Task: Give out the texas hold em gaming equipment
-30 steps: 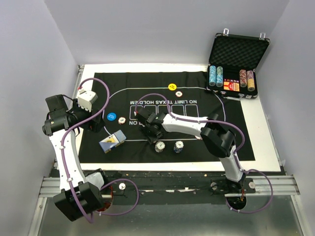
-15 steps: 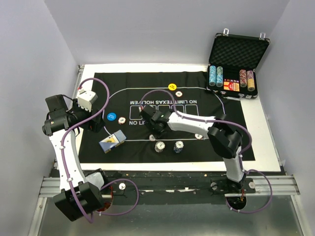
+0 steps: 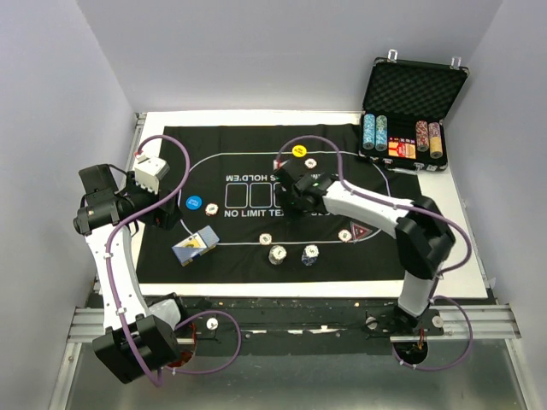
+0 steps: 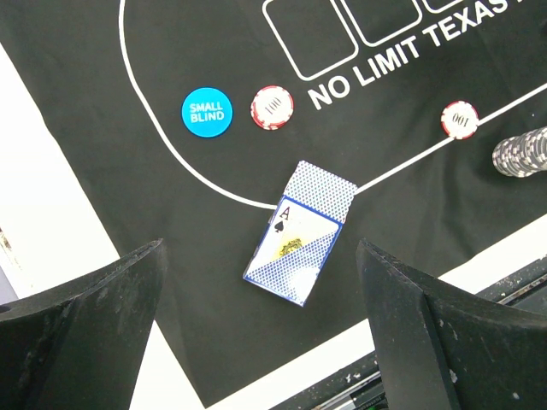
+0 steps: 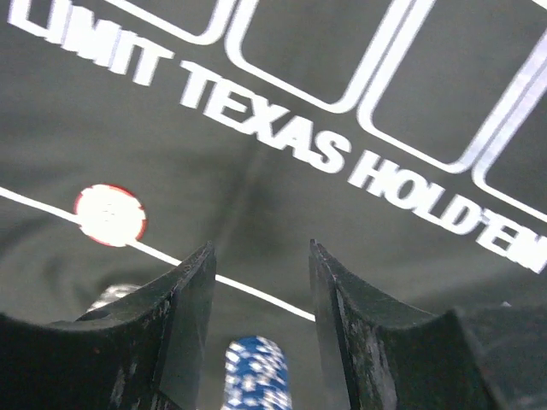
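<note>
Left jaws: we see them spread wide and holding nothing; the dark fingers (image 4: 94,325) frame the deck box from above.
Deck box (image 4: 301,232): it lies flat on the near-left part of the black mat (image 4: 214,342), across the white oval line. It is blue-patterned, and we read an "A" over a spade on its face.
Right jaws: they are partly spread with nothing pinched; we see mat and a blue speckled stack between the fingers (image 5: 184,316).
Right wrist alone: we read "LIMIT TEXAS HOLD'EM" in large white print. A blurred red-and-white line chip (image 5: 109,214) sits on the white line. A blue speckled stack (image 5: 256,376) stands low in the gap, apart from both fingers.
Left wrist alone: the blue disc (image 4: 206,112) reads "SMALL BLIND". The chip beside the disc (image 4: 272,107) reads "100". The line chip shows the same figure upside down. We also read "NO LIMIT TEXAS". A grey speckled stack (image 4: 521,154) shows at the right edge.
Overhead alone: an open black case (image 3: 414,85) stands at the far right of the white desk (image 3: 453,231), with rows of chips in it. A yellow disc (image 3: 298,151) lies at the mat's far side, with a far chip (image 3: 309,163) just beside it. We see the two stacks side by side near the mat's near edge.
</note>
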Robot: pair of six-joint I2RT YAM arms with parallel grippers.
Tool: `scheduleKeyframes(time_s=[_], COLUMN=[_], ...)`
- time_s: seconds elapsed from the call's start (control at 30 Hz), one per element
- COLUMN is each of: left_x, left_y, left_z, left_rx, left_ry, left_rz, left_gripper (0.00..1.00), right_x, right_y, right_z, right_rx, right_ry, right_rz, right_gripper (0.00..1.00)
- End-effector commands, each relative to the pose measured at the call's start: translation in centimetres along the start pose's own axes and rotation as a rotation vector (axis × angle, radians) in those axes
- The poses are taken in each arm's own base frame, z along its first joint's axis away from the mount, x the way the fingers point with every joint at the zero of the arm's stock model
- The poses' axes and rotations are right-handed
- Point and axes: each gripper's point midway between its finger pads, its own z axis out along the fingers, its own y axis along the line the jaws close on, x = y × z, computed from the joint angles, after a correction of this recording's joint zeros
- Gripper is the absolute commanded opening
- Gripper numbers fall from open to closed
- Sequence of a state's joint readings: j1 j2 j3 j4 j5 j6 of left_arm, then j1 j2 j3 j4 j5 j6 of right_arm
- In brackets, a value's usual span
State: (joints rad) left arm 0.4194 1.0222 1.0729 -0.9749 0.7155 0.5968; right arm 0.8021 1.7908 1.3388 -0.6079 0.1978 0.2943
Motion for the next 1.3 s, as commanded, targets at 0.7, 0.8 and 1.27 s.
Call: scheduleKeyframes(time_s=[0.7, 0.8, 1.27], left_x=[0.0, -0.1, -0.7], left_y=[0.1, 0.2, 0.3], left_z=[-0.2, -0.3, -0.7], left_rx=[-0.009, -0.015, -0.021], left_ry=[-0.008, -0.007, -0.011], left_rz=[0.001, 0.005, 0.011], left_gripper=[0.99, 0.99, 0.99], right_x=[1.4, 1.9, 4.2], right_y=[11.7, 11.5, 8.2], right_z=[5.8, 6.1, 6.0], right_rx=[-0.130, -0.117, 0.007], right_ry=[0.070, 0.084, 0.118], right_rz=[-0.304, -0.315, -0.333], right_gripper=[0.52, 0.51, 0.45])
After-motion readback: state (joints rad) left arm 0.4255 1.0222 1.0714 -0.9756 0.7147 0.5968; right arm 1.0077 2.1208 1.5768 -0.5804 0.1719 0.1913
